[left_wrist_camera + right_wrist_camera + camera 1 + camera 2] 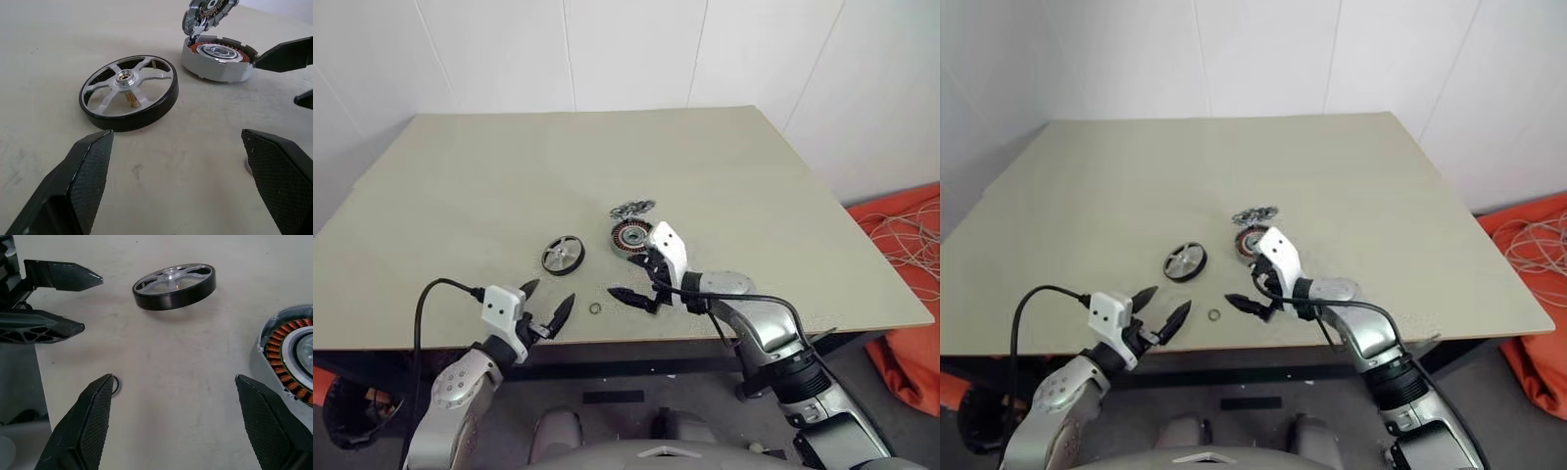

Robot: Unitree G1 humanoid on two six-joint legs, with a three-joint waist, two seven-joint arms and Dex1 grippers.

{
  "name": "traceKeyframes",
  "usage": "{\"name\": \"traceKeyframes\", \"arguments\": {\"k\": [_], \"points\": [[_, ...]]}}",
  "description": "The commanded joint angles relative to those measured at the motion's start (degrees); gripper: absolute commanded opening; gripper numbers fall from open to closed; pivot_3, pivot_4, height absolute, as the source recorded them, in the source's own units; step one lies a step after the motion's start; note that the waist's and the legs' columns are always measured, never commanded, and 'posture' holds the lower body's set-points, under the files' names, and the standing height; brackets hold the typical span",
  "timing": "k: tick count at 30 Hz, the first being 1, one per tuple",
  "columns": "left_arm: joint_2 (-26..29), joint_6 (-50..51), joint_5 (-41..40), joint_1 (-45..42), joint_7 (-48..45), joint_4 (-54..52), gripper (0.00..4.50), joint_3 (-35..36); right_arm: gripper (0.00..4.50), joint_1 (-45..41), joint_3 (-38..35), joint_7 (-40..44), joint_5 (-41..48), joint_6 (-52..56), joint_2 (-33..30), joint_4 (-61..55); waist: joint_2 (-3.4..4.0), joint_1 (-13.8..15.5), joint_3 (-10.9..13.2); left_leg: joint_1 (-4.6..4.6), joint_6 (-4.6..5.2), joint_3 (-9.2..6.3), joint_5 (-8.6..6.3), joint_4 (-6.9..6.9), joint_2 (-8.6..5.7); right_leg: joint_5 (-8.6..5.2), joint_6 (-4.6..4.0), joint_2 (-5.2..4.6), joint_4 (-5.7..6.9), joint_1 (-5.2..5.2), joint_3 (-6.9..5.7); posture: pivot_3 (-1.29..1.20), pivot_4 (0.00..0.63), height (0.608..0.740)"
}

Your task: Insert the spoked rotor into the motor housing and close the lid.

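We find spoked rotor (pixel 563 255) flat on table (pixel 460 186), motor housing (pixel 628 236) uncovered, lid (pixel 633 208) seemingly propped behind, left gripper (pixel 549 305) and right gripper (pixel 637 280) both spread, empty.

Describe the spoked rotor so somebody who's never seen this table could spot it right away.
On the beige table, look near the front edge, ahead of the open left gripper. The spoked rotor lies flat there, apart from the motor housing on its right. It alone has a black rim around shiny silver spokes; the housing shows copper windings, and the small ring nearby is tiny and plain.
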Motion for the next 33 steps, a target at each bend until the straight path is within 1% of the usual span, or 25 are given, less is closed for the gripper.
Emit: {"name": "traceKeyframes", "arguments": {"k": [1,6,15,23,33], "points": [[-0.19,-1.46,-0.55,-0.27,0.29,-2.10,4.46,1.16,4.50,-3.10,1.57,3.89,-0.08,-0.03,-1.01,-0.89,0.00,0.00,0.00,0.03,-0.02,0.00,0.01,0.00,0.00,-0.13,0.22,0.00,0.05,0.00,0.00,0.00,0.000,0.740],[-0.99,-1.46,-0.47,-0.20,0.71,-1.98,4.46,1.13,4.50,-6.16,4.64,6.41,-2.64,-1.60,-0.76,2.06,-0.03,-0.02,0.01,0.15,-0.05,0.01,0.03,0.07,-0.01,-0.15,0.21,0.00,0.29,0.00,0.10,0.00,0.000,0.740],[-1.63,-1.26,-0.19,-0.08,1.48,-2.32,4.46,0.88,4.50,-8.56,8.25,8.62,-6.41,-4.30,1.48,6.98,-0.06,-0.02,0.02,0.17,-0.06,0.02,0.04,0.10,-0.01,-0.18,0.16,0.00,0.39,-0.03,0.14,0.00,0.000,0.740],[-1.61,-1.20,-0.40,-0.09,1.83,-2.22,4.46,1.21,4.50,-10.14,9.52,9.59,-8.65,-7.38,4.13,11.79,-0.07,-0.03,0.02,0.18,-0.07,0.02,0.04,0.11,-0.01,-0.20,0.11,0.00,0.46,-0.05,0.14,0.00,0.000,0.740],[-1.67,-1.70,-0.54,-0.11,1.70,-1.76,4.46,1.35,4.50,-10.95,10.99,10.93,-11.10,-10.22,6.54,15.05,-0.10,-0.03,0.02,0.18,-0.07,0.02,0.04,0.11,0.00,-0.19,0.08,0.01,0.47,-0.06,0.14,0.00,0.000,0.740]]}}
